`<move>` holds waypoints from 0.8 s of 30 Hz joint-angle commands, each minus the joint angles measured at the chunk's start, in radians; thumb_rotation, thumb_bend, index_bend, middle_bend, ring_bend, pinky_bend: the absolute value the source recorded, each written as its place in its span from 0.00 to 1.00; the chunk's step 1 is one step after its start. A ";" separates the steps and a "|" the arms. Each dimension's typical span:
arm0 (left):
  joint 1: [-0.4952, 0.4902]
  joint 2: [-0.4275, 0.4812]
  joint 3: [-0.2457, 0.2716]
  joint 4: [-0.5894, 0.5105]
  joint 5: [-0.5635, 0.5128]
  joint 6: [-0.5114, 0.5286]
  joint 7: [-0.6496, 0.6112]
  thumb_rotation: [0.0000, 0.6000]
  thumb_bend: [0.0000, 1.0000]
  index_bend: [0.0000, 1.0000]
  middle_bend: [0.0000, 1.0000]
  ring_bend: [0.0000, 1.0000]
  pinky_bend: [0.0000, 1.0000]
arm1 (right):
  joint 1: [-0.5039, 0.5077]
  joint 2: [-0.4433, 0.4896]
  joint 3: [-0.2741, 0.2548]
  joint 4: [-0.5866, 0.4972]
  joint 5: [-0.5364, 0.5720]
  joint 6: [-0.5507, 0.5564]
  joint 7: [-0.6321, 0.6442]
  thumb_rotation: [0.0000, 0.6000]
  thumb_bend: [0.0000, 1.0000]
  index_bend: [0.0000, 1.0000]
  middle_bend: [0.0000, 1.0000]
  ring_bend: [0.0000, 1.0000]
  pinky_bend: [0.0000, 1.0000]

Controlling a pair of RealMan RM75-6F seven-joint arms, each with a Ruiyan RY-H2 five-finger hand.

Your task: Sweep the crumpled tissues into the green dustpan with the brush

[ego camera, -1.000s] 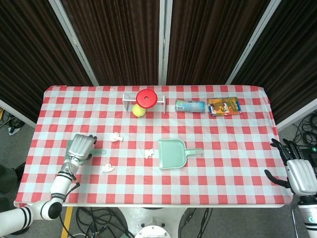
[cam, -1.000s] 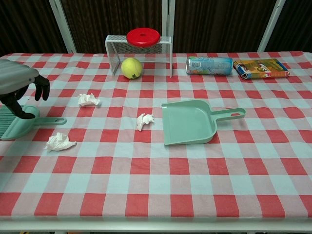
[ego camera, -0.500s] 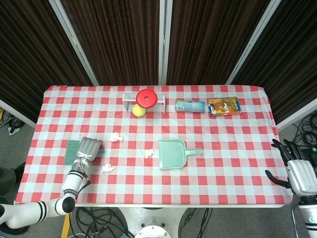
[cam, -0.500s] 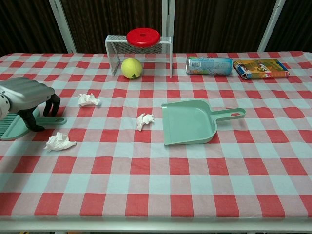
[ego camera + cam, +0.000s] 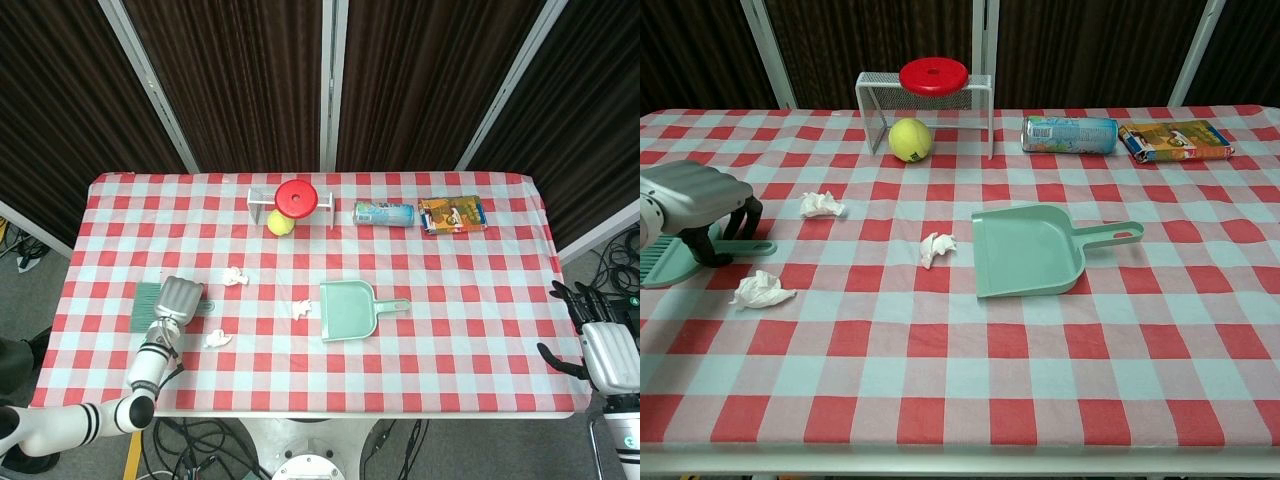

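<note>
The green brush (image 5: 675, 262) lies flat on the table at the left, bristles (image 5: 146, 305) pointing left. My left hand (image 5: 695, 197) is over its handle (image 5: 745, 247), with the thumb on the near side and the fingers on the far side, not clamped. The green dustpan (image 5: 1028, 250) sits mid-table with its handle to the right. One of three crumpled tissues (image 5: 937, 248) lies just left of the pan. Another tissue (image 5: 820, 205) is further back, and the third tissue (image 5: 762, 291) is near the brush. My right hand (image 5: 605, 350) hangs off the table's right edge, fingers spread and holding nothing.
At the back stand a small white goal frame (image 5: 880, 95) with a red disc (image 5: 933, 75) on top and a yellow tennis ball (image 5: 910, 139) under it. To their right are a lying can (image 5: 1069, 134) and a colourful packet (image 5: 1175, 140).
My left hand has come down onto the brush handle. In the last half second it settled slightly. The right hand and the tissues stayed put.
</note>
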 commanded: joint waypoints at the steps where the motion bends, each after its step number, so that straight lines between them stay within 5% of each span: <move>1: -0.002 0.001 0.003 0.001 0.005 0.002 -0.013 1.00 0.32 0.47 0.50 0.63 0.92 | 0.001 0.001 0.000 -0.001 0.001 -0.002 -0.001 1.00 0.17 0.06 0.19 0.00 0.00; 10: 0.011 0.053 0.013 0.001 0.126 0.004 -0.145 1.00 0.41 0.53 0.55 0.63 0.92 | 0.015 0.007 0.000 -0.022 0.011 -0.034 -0.043 1.00 0.18 0.06 0.19 0.00 0.00; 18: 0.090 0.159 0.039 0.034 0.447 0.084 -0.555 1.00 0.44 0.54 0.56 0.63 0.92 | 0.110 -0.038 0.028 -0.065 0.045 -0.165 -0.213 1.00 0.26 0.17 0.26 0.04 0.00; 24: 0.138 0.218 0.061 0.044 0.568 0.161 -0.710 1.00 0.44 0.54 0.56 0.63 0.92 | 0.229 -0.131 0.081 -0.077 0.110 -0.300 -0.316 1.00 0.15 0.27 0.33 0.09 0.00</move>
